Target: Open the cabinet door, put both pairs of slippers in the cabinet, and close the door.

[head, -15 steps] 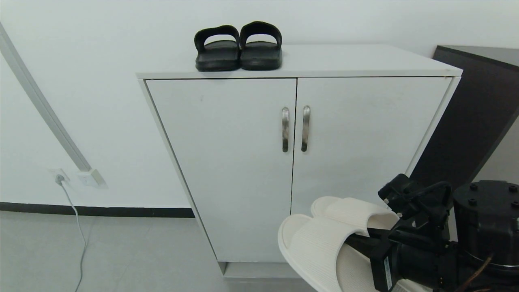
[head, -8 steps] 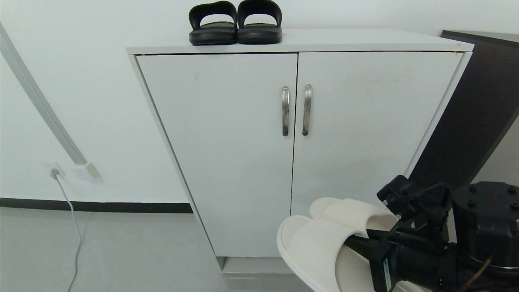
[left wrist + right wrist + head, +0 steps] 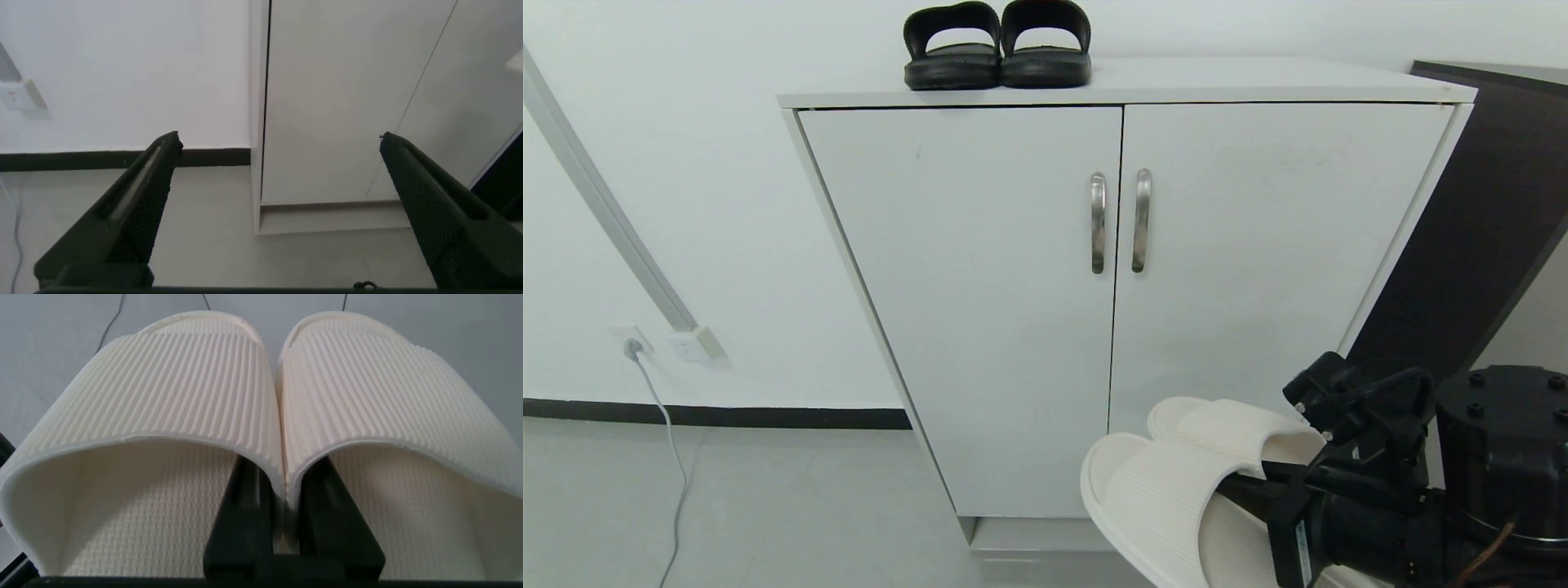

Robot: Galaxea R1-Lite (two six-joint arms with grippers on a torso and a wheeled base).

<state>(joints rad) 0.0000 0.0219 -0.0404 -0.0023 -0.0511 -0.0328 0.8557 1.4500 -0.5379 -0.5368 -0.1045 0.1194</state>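
The white cabinet (image 3: 980, 327) stands against the wall with both doors shut, and its two metal handles (image 3: 1098, 222) meet at the middle. A pair of black slippers (image 3: 996, 45) sits on the cabinet top, towards its left. Low in front of the right door, my right gripper (image 3: 1254, 483) is shut on a pair of white ribbed slippers (image 3: 1168, 490). It pinches their inner sides together (image 3: 278, 498), with the slippers' (image 3: 188, 384) toes pointing away from me. My left gripper (image 3: 278, 140) is open and holds nothing; it faces the cabinet's lower left corner (image 3: 260, 220).
A wall socket with a grey cable (image 3: 633, 351) hanging to the floor is at the left, under a slanting cable duct (image 3: 605, 204). A dark panel (image 3: 1486, 212) leans to the right of the cabinet. Grey floor (image 3: 768, 506) lies open in front on the left.
The head camera has shifted, so the cabinet now shows higher and a bit larger than a second ago. The right gripper still holds the white slippers in the same place.
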